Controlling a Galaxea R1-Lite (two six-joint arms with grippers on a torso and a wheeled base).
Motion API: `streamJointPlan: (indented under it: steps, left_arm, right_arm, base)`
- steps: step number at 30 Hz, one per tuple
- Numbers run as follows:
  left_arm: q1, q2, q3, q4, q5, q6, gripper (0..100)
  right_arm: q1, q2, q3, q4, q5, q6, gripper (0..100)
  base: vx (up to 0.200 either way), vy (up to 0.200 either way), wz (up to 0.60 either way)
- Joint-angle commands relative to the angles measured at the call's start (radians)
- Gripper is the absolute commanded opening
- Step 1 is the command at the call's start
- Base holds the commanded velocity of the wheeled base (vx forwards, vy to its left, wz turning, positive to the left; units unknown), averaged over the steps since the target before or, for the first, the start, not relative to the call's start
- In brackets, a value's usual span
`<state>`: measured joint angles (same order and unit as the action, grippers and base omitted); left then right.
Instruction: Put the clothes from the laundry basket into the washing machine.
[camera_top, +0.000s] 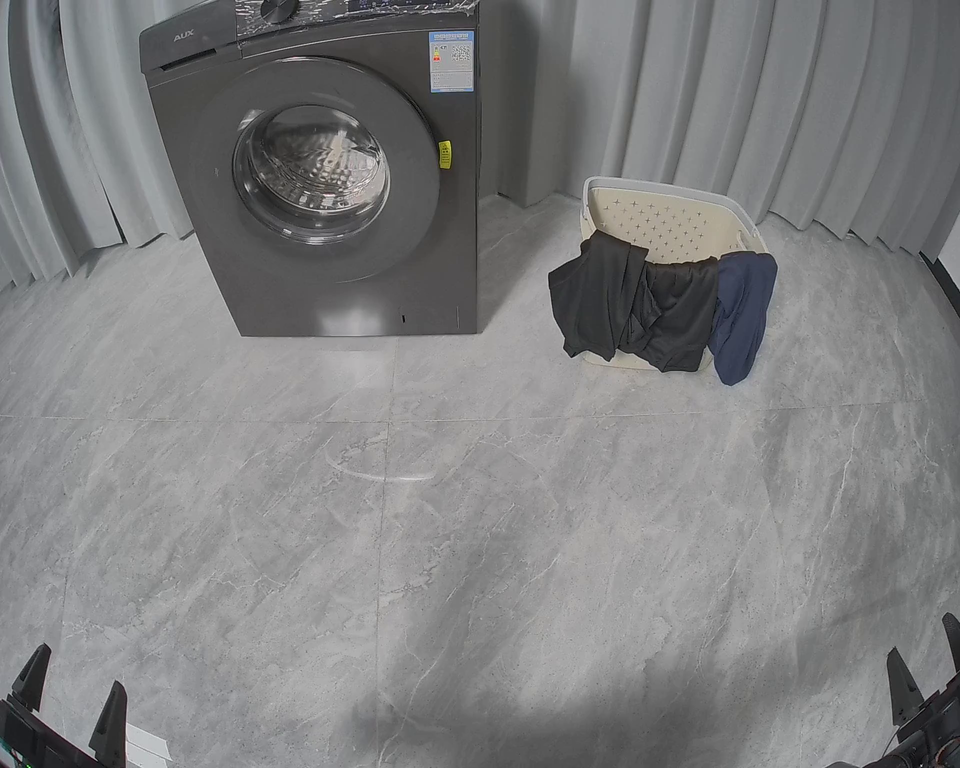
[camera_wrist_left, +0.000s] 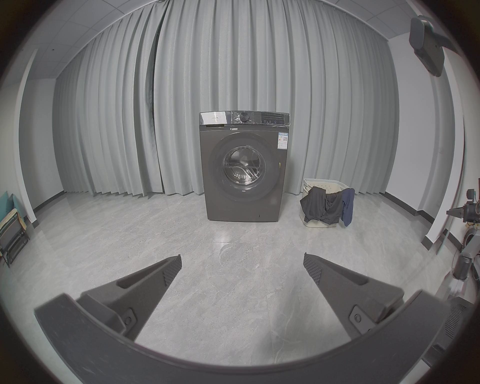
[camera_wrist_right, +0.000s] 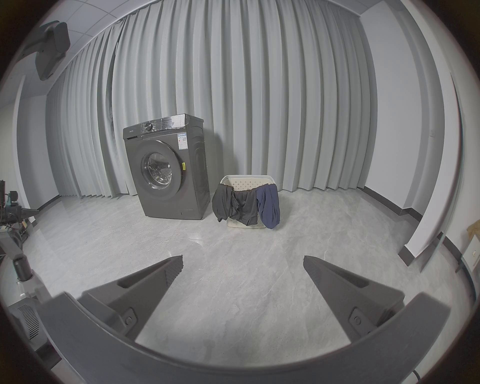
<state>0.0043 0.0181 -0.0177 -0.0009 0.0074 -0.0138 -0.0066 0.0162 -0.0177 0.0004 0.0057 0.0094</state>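
Just right of the washing machine (camera_top: 310, 180), clothes (camera_top: 640, 310) are draped over the laundry basket (camera_top: 662, 186), well apart from the left gripper (camera_wrist_left: 241, 260) and right gripper (camera_wrist_right: 242, 259), both spread wide.

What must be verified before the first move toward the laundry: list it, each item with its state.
1. Open washing machine door: not ok, it is shut.
2. Clothes graspable: ok, a dark garment and a blue garment hang over the front rim of the laundry basket.
3. Open, empty left gripper: ok.
4. Open, empty right gripper: ok.
5. Basket within arm's reach: not ok, it stands far off across the floor, to the right of the machine.
6. More clothes down inside the basket: cannot tell.
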Motion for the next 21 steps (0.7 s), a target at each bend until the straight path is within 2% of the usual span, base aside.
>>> streamJointPlan:
  steps: [1, 14, 21]
  left_arm:
    - [0.000, -0.013, 0.018, -0.001, 0.002, -0.002, 100]
    - [0.000, -0.013, 0.018, -0.001, 0.003, -0.005, 100]
    - [0.000, -0.013, 0.018, -0.001, 0.003, -0.006, 100]
  right_arm:
    - [-0.001, -0.004, 0.018, 0.000, 0.000, 0.000, 100]
    - [-0.001, -0.004, 0.018, 0.001, 0.000, 0.000, 100]
    - [-0.001, -0.004, 0.018, 0.001, 0.000, 0.000, 100]
  base:
    - [0.000, 0.000, 0.00]
    - [0.000, 0.000, 0.00]
    - [0.200, 0.000, 0.00]
